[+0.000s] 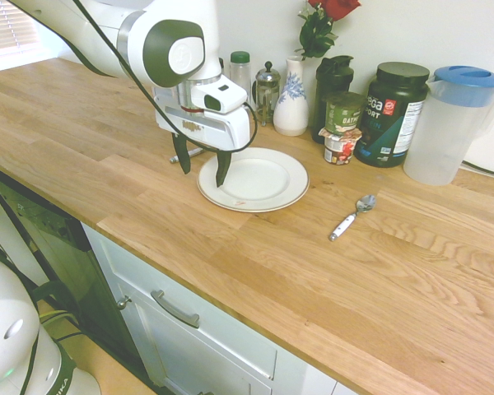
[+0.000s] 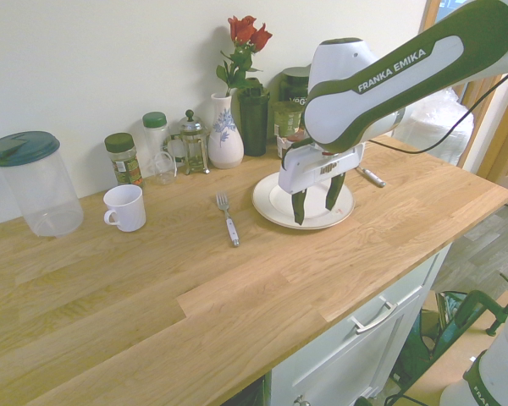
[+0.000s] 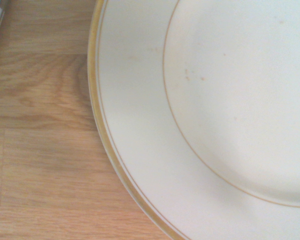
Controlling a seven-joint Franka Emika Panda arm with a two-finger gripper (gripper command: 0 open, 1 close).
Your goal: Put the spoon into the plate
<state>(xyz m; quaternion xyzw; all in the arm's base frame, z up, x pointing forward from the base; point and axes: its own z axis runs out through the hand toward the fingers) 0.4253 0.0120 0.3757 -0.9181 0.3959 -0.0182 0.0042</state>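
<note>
From my remote station, by the first exterior view: one Franka arm, white with dark panels, reaching in from the upper left of the frame. One gripper (image 1: 204,177), its two dark fingers spread wide with nothing between them, poised at the plate's near-left side; I cannot tell whether a fingertip touches. One plate (image 1: 255,179), white, round, shallow, gold line at the rim, near the centre of the frame, on a wooden worktop (image 1: 181,239). One spoon (image 1: 353,216), shiny bowl, short white handle, lying on the wood right of centre, apart from the plate, its bowl toward the upper right. Along the back, upper middle to upper right: one green-lidded jar (image 1: 240,72); one French press (image 1: 267,95); one white vase (image 1: 291,103), blue pattern, with red roses (image 1: 336,8); one dark bottle (image 1: 331,90); one green tub (image 1: 344,113) upon a smaller cup (image 1: 341,148); one large black canister (image 1: 391,115); one clear pitcher (image 1: 451,123), blue lid. By the second exterior view: one fork (image 2: 228,222), white handle, on the worktop left of the plate; one white mug (image 2: 125,208), left of frame. By the wrist view, I have the plate's gold-edged rim, filling the middle and right.
</note>
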